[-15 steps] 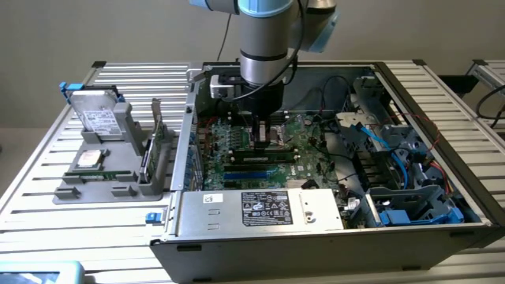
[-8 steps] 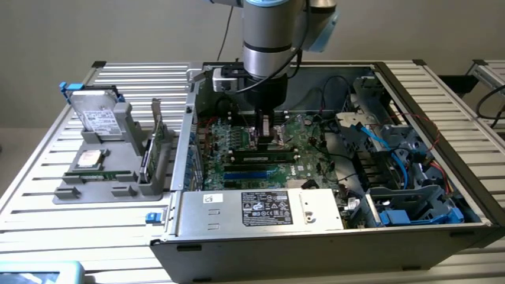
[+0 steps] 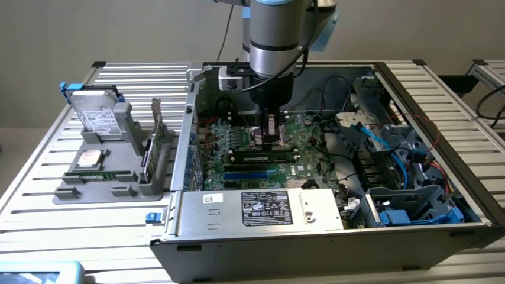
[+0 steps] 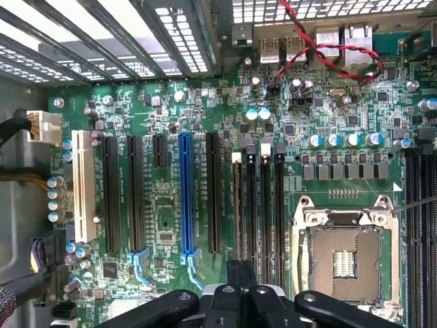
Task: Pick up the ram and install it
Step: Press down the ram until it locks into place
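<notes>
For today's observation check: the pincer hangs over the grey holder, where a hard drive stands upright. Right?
No. The exterior view shows the pincer inside the computer case, over the motherboard; the hard drive does stand upright in the grey holder.

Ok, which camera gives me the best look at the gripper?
The exterior view: the gripper hangs from the arm over the motherboard inside the open case. The wrist view catches its dark finger ends, shut together above the black slots beside the CPU socket.
</notes>
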Robot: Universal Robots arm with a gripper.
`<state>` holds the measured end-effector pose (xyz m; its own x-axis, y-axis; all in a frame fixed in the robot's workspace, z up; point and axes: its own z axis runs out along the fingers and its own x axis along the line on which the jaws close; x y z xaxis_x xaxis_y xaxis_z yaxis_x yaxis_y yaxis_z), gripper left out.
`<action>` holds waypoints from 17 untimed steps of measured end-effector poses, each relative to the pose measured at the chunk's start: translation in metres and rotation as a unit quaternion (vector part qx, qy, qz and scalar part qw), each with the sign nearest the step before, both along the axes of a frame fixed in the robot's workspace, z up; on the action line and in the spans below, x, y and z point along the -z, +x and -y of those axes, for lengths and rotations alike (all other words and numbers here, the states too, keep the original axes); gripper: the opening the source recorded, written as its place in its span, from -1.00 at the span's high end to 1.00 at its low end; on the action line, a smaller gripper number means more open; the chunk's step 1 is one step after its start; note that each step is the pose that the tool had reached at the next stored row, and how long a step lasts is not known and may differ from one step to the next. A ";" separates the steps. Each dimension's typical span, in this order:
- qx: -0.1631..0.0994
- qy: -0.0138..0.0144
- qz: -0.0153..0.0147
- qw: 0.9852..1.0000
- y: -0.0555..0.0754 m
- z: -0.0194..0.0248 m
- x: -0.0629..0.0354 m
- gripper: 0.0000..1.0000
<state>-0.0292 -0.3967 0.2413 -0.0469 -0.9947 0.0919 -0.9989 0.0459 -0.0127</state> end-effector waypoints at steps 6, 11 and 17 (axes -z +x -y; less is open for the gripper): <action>0.000 0.000 0.000 1.000 0.000 0.0001 0.0001 0.79; 0.013 0.000 -0.001 1.000 0.000 0.0002 0.0000 0.79; 0.056 0.000 0.000 0.998 0.000 0.0001 0.0001 0.79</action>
<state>-0.0292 -0.3969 0.2412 -0.1578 -0.9832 0.0918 -0.9875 0.1574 -0.0117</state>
